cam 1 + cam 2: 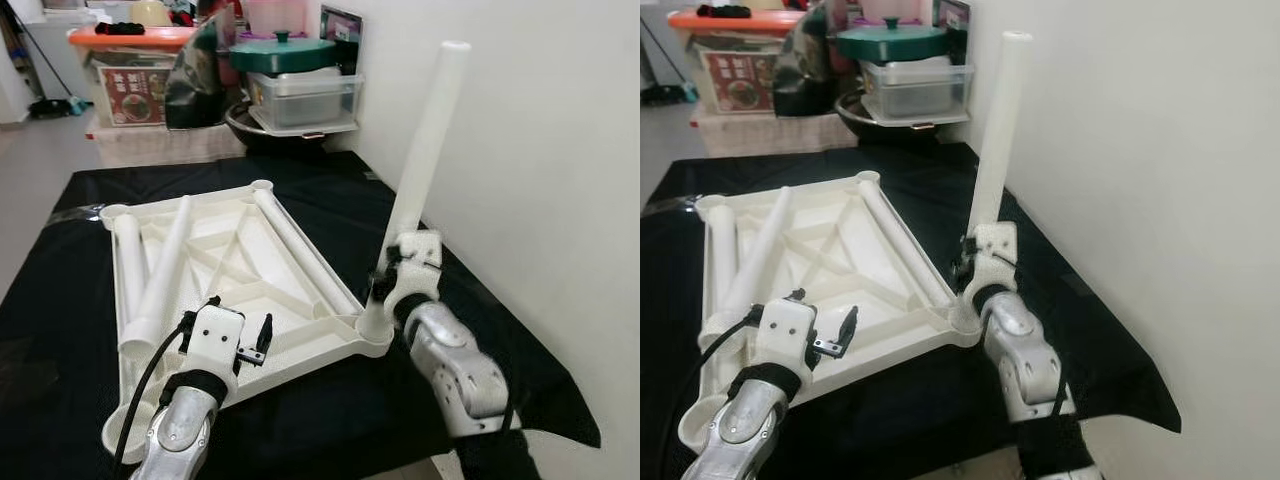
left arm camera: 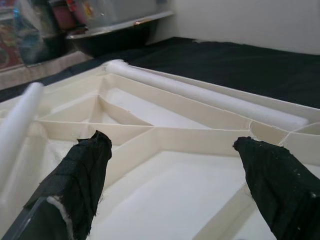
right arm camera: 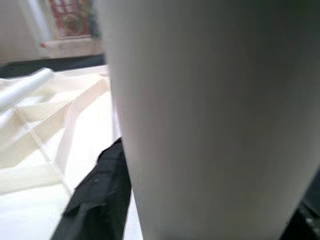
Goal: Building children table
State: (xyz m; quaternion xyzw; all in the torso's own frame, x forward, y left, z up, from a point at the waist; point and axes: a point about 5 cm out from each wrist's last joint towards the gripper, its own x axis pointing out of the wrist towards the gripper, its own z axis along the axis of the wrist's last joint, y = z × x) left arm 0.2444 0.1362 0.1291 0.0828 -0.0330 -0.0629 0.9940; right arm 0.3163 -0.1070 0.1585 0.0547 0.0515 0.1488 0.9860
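Left eye view: our right claw (image 1: 384, 290) grips an upright white plastic table leg (image 1: 425, 150) at the upturned cream tabletop's (image 1: 240, 260) corner near the black-draped bench's (image 1: 400, 420) right edge; our left claw (image 2: 172, 165) hovers wide over it.

a white tabletop (image 1: 235, 275) lies underside up on a black cloth (image 1: 330, 200). at its 4 o'clock corner a white leg (image 1: 420, 170) stands upright in the socket, tilted slightly, gripped low down by the right gripper (image 1: 392, 285). the left gripper (image 1: 245, 345) hovers over the 6 o'clock edge, fingers apart. three loose legs (image 1: 160, 280) lie on the tabletop. storage boxes (image 1: 300, 95) stand at 12 o'clock.
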